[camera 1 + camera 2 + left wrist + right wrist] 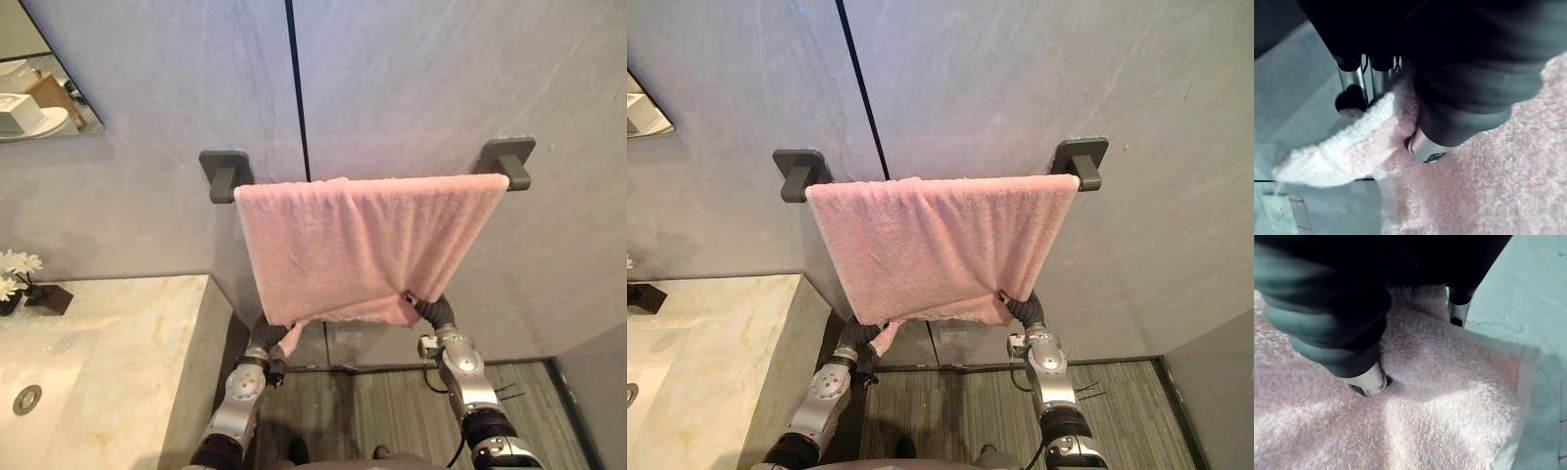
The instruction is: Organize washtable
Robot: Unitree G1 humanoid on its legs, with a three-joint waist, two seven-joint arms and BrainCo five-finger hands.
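I see the pink towel [367, 245] hanging between dark wall brackets [225, 176], right of the counter [118, 333]; the left hand [1425, 147] pinches its lower left corner. The right hand [1369, 382] pinches the lower right edge.

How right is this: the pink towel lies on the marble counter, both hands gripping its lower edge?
Wrong place: the pink towel hangs over the wall rail, as the left eye view shows. The left hand and right hand grip its lower edge.
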